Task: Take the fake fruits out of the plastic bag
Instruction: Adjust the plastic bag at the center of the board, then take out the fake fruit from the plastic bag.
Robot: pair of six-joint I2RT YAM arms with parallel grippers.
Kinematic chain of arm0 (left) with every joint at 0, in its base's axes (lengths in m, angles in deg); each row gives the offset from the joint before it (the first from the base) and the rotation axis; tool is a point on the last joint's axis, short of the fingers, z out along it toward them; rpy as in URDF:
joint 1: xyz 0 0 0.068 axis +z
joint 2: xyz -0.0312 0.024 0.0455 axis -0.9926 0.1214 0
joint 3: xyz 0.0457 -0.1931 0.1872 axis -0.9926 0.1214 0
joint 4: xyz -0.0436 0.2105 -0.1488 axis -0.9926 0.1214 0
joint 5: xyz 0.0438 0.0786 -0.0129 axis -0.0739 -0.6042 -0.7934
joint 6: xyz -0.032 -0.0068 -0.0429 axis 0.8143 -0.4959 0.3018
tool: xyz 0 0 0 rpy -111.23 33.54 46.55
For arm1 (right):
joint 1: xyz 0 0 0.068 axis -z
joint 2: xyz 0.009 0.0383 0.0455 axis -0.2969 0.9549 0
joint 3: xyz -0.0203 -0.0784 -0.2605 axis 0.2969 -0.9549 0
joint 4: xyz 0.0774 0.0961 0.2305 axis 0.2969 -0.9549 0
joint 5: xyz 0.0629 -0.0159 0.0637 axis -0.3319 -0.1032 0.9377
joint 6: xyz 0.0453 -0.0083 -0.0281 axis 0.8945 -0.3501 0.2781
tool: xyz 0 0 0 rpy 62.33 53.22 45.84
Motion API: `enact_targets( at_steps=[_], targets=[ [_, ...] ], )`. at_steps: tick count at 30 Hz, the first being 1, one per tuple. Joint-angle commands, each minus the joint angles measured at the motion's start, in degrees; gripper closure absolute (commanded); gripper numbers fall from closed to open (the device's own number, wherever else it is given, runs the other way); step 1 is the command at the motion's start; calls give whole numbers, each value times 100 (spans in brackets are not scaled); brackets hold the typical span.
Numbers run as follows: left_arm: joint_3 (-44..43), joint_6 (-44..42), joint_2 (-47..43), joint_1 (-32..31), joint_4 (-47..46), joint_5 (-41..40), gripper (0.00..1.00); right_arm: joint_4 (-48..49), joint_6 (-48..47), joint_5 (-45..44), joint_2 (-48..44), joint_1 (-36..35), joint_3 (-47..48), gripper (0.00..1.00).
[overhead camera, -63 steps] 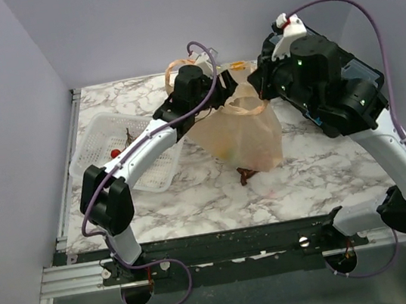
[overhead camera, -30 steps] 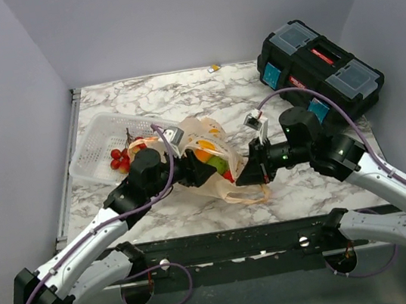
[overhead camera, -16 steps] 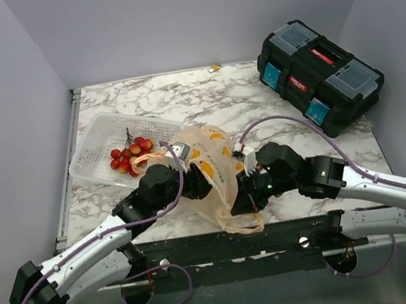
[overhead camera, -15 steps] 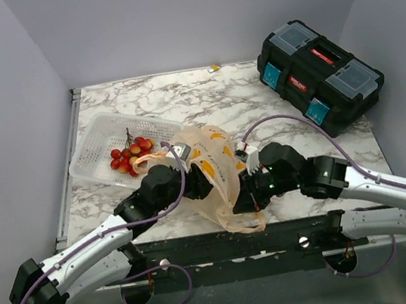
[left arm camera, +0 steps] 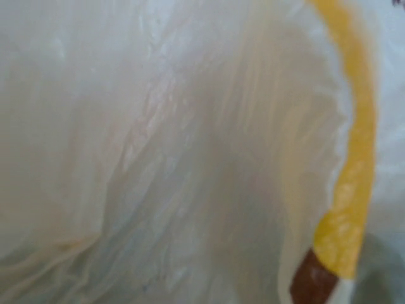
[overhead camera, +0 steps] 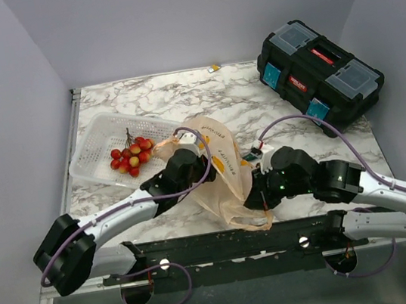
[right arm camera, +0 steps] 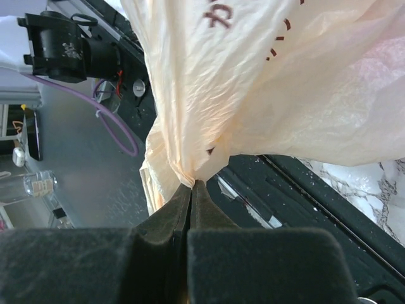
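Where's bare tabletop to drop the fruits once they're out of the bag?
Bare marble table along the back, between the white mesh basket and the black toolbox. Crowded at the front centre: the plastic bag, left arm and right arm fill it.

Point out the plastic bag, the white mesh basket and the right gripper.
plastic bag [overhead camera: 227, 183]: top view, crinkled side wall near its middle.
white mesh basket [overhead camera: 95, 144]: top view, bare mesh floor in its left half.
right gripper [right arm camera: 191, 185]: right wrist view, shut fingertips pinching the bag's gathered plastic.
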Motion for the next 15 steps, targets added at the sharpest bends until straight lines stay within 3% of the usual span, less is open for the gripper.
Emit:
enact_targets(
  at_steps=[1,13,15],
  targets=[
    [-473,-506,602,210,-49,-526,47,103,-45,65,-125,-16,-30,99],
    [-1469,-1044,2108,263,682,-879,35,70,-54,117,-500,-17,-190,99],
    [-1599,-1081,2327,261,878,-860,28,54,-64,95,-560,-18,-197,99]
  ],
)
